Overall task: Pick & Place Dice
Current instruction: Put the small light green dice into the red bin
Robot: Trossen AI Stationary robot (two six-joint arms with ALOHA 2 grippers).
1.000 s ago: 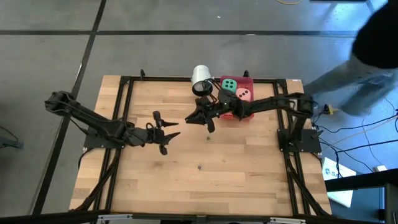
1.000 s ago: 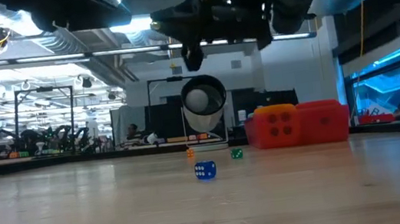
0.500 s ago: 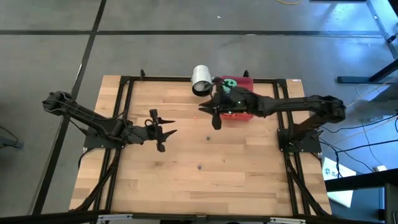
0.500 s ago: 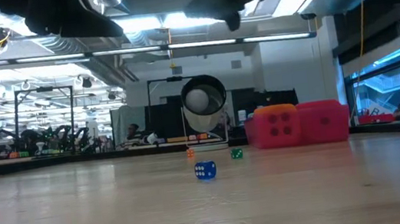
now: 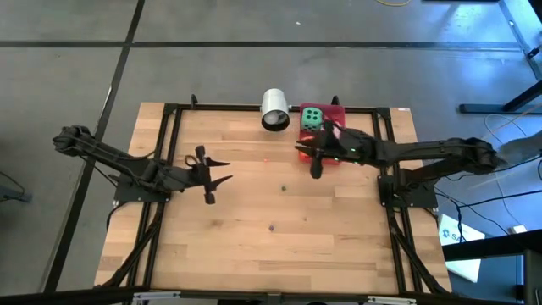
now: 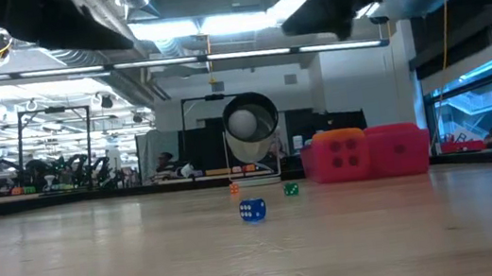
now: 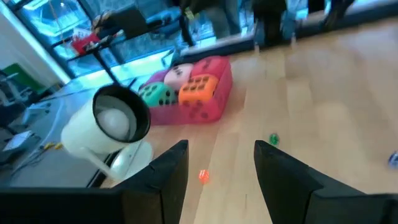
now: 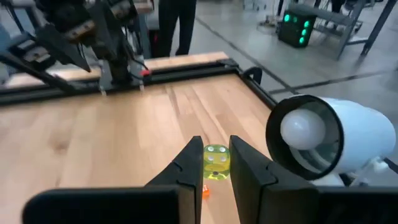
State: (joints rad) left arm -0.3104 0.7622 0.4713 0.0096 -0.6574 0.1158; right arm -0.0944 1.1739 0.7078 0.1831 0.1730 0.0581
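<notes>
Yellow small die [image 8: 216, 158] pinched in right gripper [image 8: 214, 163], carried near red tray [image 5: 337, 113]; next: position, release. Left gripper [image 7: 217, 163] open, empty, waiting.

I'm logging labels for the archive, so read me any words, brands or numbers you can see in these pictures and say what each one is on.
No readable text in any view.
Large soft dice in the flat red tray: green cube and orange cube carry dark pips only, no numerals.
White cylindrical cup: no label visible.
Small blue die: only white pips.
Room background: any signs too blurred to read.
</notes>
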